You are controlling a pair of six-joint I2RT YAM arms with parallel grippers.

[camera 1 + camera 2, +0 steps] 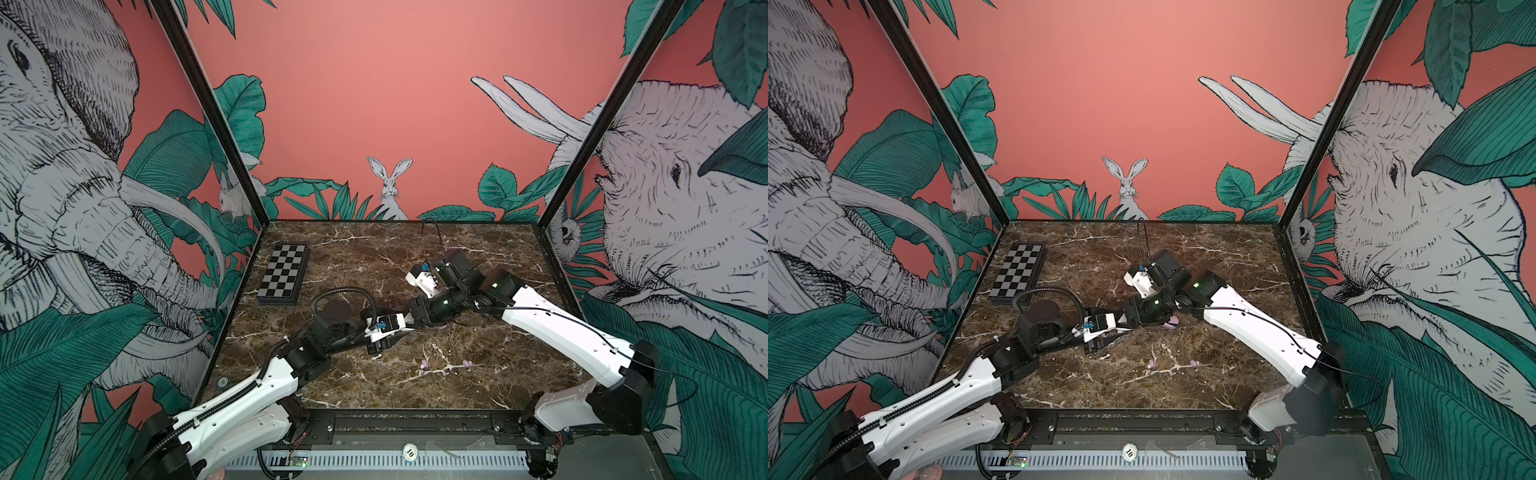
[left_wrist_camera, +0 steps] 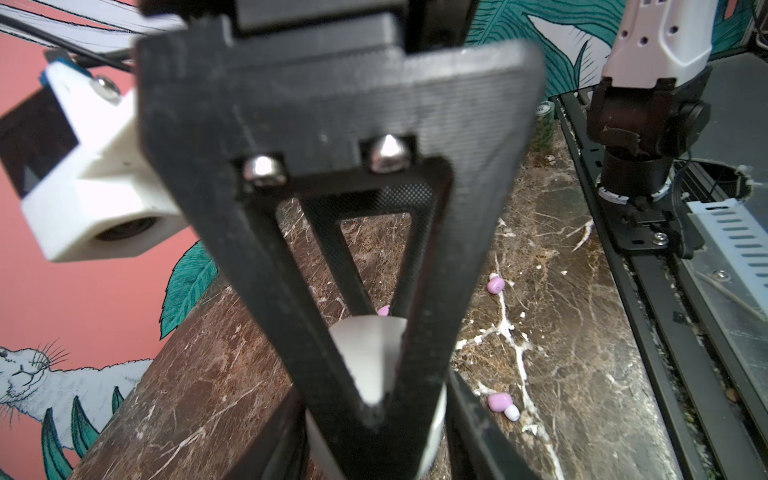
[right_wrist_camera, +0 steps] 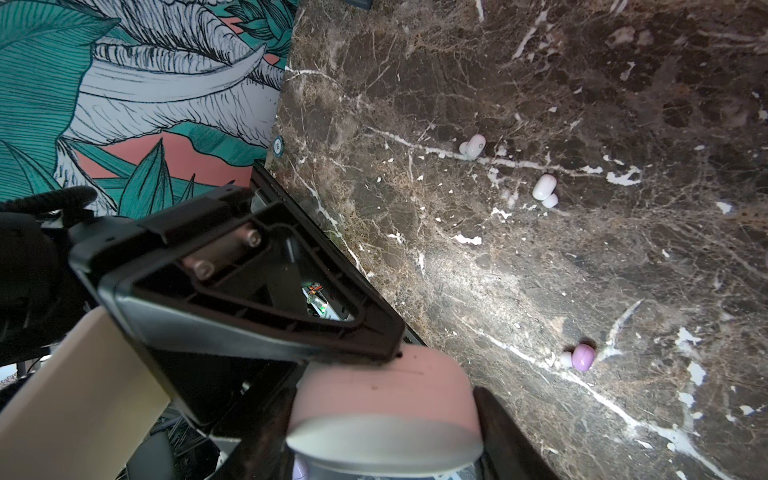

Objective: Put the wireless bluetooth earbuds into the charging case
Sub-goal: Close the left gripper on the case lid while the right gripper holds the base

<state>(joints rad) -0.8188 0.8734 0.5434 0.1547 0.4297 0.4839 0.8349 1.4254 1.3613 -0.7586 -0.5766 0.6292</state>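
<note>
1. END EFFECTORS
- My right gripper [image 3: 384,419]: jaws part-way open and clamped on the pale, pebble-shaped charging case [image 3: 374,386]. The case fills the gap between my fingers. A seam runs across the shell, and the lid looks closed.
- My left gripper [image 2: 378,432]: its fingers flank the same case, set crosswise to the right pair. In the right wrist view one left fingertip [image 3: 365,336] touches the shell. I cannot tell if both left fingers bear on it, as a right finger blocks most of the left wrist view.

2. TASK ITEMS
- No bud is in the case.
- A pale earbud [image 3: 473,145], a second pale earbud [image 3: 545,190] and a lilac earbud [image 3: 579,357] lie loose on the marble table [image 1: 374,257]. A lilac one is nearest the case. The fourth bud, also lilac, is on the table too.

3. FAULTS TO EXPECT (est.)
- Slip: two grips on one smooth, rounded shell. If the left jaws squeeze off-centre, the case may twist in the right grip or squirt out.
- Collision: the crossed fingers sit tip to tip w/ little clearance.
- Lid: no bud can seat until it opens, and prying w/ a weak hold risks a drop.
- Scatter: a dropped case would land near the buds. They are small and glossy, so they would prob. roll.
</note>
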